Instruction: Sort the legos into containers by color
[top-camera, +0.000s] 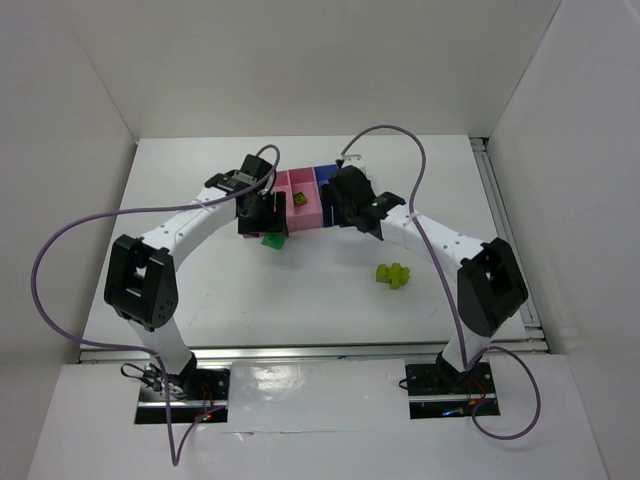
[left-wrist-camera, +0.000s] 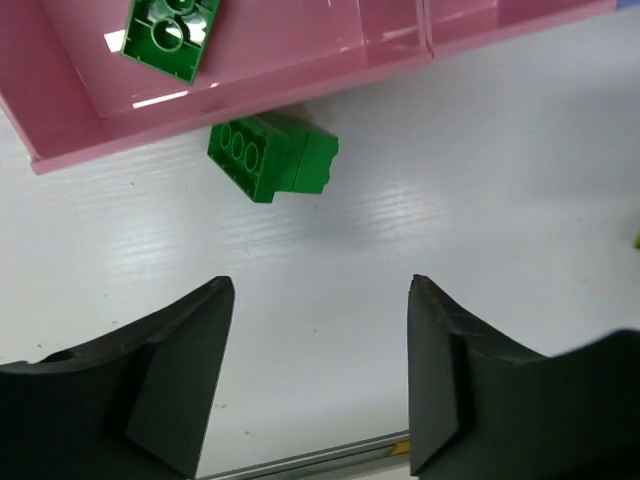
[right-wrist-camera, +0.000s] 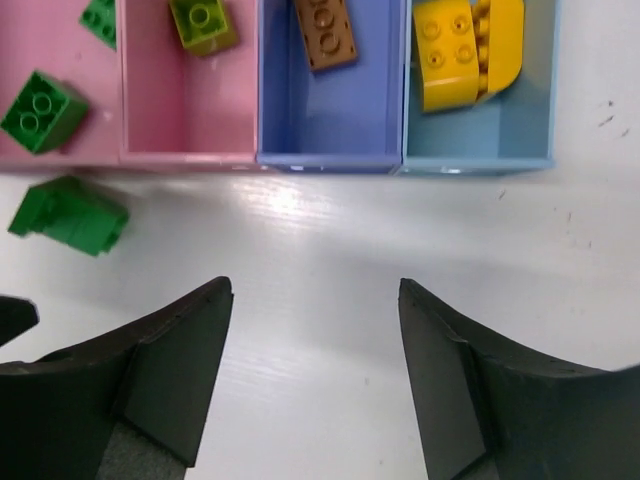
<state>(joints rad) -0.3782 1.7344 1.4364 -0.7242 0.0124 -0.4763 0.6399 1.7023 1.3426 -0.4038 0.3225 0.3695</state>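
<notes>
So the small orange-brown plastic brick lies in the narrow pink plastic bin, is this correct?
Not quite. The small orange-brown plastic brick lies in the blue-purple plastic bin, not in the narrow pink plastic bin, which holds a lime green brick. The right wrist view shows it.

You've got 4 joined open bins in a row, L to R in the right wrist view: wide pink bin (right-wrist-camera: 70, 158), narrow pink bin (right-wrist-camera: 190, 110), blue-purple bin (right-wrist-camera: 330, 115), light blue bin (right-wrist-camera: 478, 135). Wide pink holds 2 dk green bricks (right-wrist-camera: 40, 110). Narrow pink: 1 lime brick (right-wrist-camera: 203, 25). Blue-purple: 1 brown brick (right-wrist-camera: 325, 32). Light blue: yellow bricks (right-wrist-camera: 465, 50), bunched together. A loose dk green brick (right-wrist-camera: 70, 215) looks tipped on its side on the table (right-wrist-camera: 320, 260), just outside the wide pink bin's near wall. Loose lime pieces (top-camera: 392, 274) sit well apart from the bins.
</notes>
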